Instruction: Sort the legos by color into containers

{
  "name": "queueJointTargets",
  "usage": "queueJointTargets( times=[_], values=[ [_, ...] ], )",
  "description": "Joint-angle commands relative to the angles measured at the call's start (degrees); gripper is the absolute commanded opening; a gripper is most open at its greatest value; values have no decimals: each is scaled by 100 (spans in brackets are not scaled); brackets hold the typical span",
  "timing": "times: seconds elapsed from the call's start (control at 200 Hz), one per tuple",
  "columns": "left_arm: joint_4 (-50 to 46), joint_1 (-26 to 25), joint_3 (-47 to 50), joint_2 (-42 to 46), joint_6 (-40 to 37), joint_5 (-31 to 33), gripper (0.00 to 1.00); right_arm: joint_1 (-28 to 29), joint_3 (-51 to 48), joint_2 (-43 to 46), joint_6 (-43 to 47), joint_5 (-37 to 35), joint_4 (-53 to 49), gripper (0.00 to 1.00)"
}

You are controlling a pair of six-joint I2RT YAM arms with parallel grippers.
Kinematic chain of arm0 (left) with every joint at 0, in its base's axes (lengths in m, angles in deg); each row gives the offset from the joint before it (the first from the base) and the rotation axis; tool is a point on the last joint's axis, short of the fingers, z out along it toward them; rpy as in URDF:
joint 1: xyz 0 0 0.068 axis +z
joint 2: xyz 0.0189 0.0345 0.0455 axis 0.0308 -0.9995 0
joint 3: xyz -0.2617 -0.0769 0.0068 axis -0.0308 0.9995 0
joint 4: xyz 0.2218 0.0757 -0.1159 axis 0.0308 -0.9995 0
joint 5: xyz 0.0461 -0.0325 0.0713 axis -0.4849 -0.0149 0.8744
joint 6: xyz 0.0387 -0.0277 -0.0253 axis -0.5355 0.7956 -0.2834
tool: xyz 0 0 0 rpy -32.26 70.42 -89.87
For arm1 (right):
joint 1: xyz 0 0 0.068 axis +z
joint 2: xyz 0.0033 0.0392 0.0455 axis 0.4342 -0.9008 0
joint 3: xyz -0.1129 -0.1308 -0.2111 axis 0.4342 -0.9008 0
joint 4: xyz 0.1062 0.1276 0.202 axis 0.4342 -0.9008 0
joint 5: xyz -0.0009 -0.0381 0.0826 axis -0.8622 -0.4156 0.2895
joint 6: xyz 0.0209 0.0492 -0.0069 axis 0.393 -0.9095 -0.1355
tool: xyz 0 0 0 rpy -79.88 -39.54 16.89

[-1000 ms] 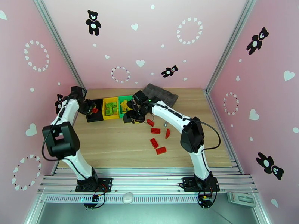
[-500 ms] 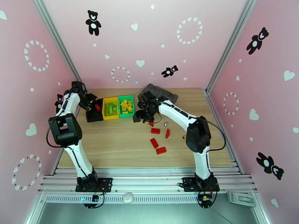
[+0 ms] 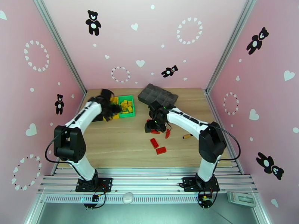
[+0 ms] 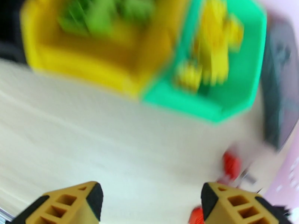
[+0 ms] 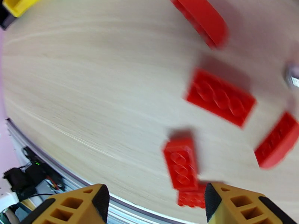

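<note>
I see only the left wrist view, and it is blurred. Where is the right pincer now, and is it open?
Observer: The right pincer hangs open over loose red legos on the table.
Operator: How many red ones do you count there?
Observer: Five show in the right wrist view.
Operator: Is something else lying near them?
Observer: Yes, an orange-handled tool lies to their right.

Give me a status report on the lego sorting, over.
Left tool open, empty, near the green bin. Right tool open over red legos on the table. Small silver piece beside them.
</note>
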Motion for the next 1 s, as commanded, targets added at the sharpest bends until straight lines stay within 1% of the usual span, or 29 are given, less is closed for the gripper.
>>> queueJointTargets(
  times=[0.0, 0.085, 0.215, 0.35, 0.475, 0.611, 0.781, 0.941, 0.996],
  values=[
    [179, -624, 339, 151, 422, 170, 75, -13, -416, 459, -183, -306, 27, 72],
    [167, -1214, 354, 42, 597, 207, 76, -27, -718, 674, -264, -500, -49, 72],
    [122, -1929, 262, -278, 836, 111, 76, -154, -1224, 1041, -407, -681, -111, 72],
    [-88, -2655, -147, -762, 939, 37, 76, -361, -1680, 1570, -513, -804, -179, 71],
    [-340, -3156, -637, -1294, 922, 21, 77, -539, -2033, 2121, -633, -937, -278, 70],
    [-534, -3465, -1133, -1741, 877, 71, 77, -641, -2391, 2651, -751, -931, -288, 70],
    [-811, -3680, -1606, -2195, 739, 176, 77, -646, -2714, 3177, -896, -887, -289, 71],
    [-884, -3839, -1463, -2384, 659, 273, 76, -645, -2856, 3584, -996, -895, -288, 71],
    [-817, -3858, -1308, -2350, 689, 288, 74, -646, -2874, 3658, -1007, -888, -287, 71]
  ],
)
